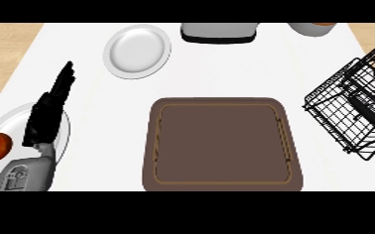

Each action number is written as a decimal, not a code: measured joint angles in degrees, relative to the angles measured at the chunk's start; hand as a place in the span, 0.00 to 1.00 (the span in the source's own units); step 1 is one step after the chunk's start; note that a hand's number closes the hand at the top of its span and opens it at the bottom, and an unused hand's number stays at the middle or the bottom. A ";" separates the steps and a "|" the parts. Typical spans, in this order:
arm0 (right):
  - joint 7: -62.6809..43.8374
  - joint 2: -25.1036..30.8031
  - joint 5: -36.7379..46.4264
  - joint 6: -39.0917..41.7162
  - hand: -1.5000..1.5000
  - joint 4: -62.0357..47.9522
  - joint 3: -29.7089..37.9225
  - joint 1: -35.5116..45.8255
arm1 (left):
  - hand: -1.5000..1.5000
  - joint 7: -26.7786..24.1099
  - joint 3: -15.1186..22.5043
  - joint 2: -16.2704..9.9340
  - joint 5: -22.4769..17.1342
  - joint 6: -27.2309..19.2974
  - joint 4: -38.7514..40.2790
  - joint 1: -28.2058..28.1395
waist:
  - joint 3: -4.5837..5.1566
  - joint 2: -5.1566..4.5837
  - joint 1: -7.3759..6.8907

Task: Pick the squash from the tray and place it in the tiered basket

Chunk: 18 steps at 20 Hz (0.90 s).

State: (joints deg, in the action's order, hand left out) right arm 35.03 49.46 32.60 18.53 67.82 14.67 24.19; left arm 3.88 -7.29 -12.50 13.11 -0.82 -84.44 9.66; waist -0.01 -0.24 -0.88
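The brown tray [219,178] lies at the middle front of the white counter, and its inside is bare. I see no squash anywhere in the head view. The black wire tiered basket [333,111] stands at the right edge, partly cut off; a dark shape inside its wires is too unclear to name. My left hand [50,109] rests open at the far left, fingers straight and pointing away from me, well apart from the tray. My right hand does not show.
A white plate [137,51] sits at the back left. A grey appliance [219,32] and a cup [313,28] stand along the back edge. Under my left hand lies another plate [16,116] with an orange object [4,144] at the left edge.
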 measured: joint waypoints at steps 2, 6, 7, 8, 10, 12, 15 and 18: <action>-1.48 -0.78 -0.93 2.63 0.00 -3.42 -0.13 0.87 | 0.50 -0.05 -0.14 -0.02 -0.24 0.21 0.33 0.31 | -0.01 -0.02 -0.05; -0.48 -1.60 0.41 3.80 0.00 -10.77 -1.32 3.60 | 0.50 -0.91 0.48 0.87 0.31 -0.25 -0.22 -1.12 | -0.02 0.02 -0.06; -0.09 -1.66 -0.02 4.36 0.00 -12.13 -0.89 4.38 | 0.50 -1.18 0.20 0.56 0.12 0.05 -0.34 -1.52 | -0.03 0.02 -0.02; 0.43 -1.36 -0.72 5.25 0.00 -13.58 -0.22 5.35 | 0.50 -1.28 -0.34 0.19 -0.22 0.31 0.22 -1.12 | -0.03 0.02 0.04; 1.17 -1.48 -2.52 6.40 0.00 -15.43 1.42 5.89 | 0.50 -1.05 -0.58 0.07 -0.15 0.24 0.88 -0.42 | 0.00 0.08 0.27; 1.38 -2.17 -3.85 6.51 0.00 -17.62 2.69 7.08 | 0.50 -0.64 -0.67 0.13 -0.13 0.15 0.77 -0.22 | -0.01 0.09 0.28; 1.18 -2.35 -6.66 7.13 0.00 -19.27 5.30 8.26 | 0.50 -0.21 -0.12 0.67 0.39 -0.21 -0.34 -0.99 | -0.01 0.16 0.41; 1.33 -0.39 -9.43 7.98 0.00 -21.91 8.27 9.45 | 0.50 -1.14 -0.48 0.63 0.23 -0.14 0.84 -0.84 | -0.02 0.13 0.51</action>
State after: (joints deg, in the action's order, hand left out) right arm 36.36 49.08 23.17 26.51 45.91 22.94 33.64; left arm 2.74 -7.77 -11.87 13.34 -0.95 -83.60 8.82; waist -0.03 -0.11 -0.37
